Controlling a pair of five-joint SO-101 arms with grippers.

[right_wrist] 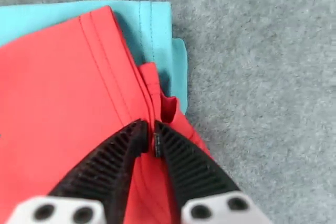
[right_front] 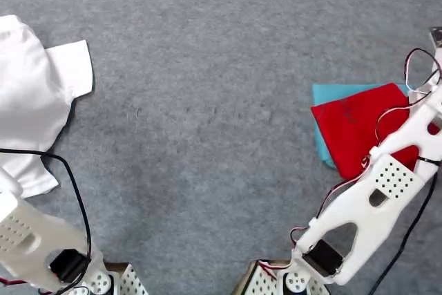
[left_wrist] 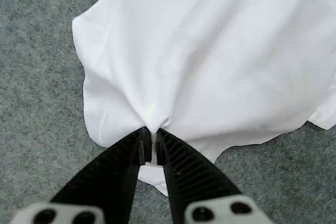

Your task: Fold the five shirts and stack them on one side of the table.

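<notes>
A white shirt lies spread and rumpled at the table's left side. My left gripper is shut on a pinch of its cloth near one edge, and the fabric puckers toward the tips. On the right side a folded red shirt rests skewed on a folded teal shirt. My right gripper sits over the red shirt's hemmed edge, shut on a small raised fold of it. Teal cloth shows beyond that edge.
Grey felt covers the table, with open room across the middle. The right arm's white body slants over the front right, trailing red and black wires. A black cable loops by the left arm. Both bases sit at the front edge.
</notes>
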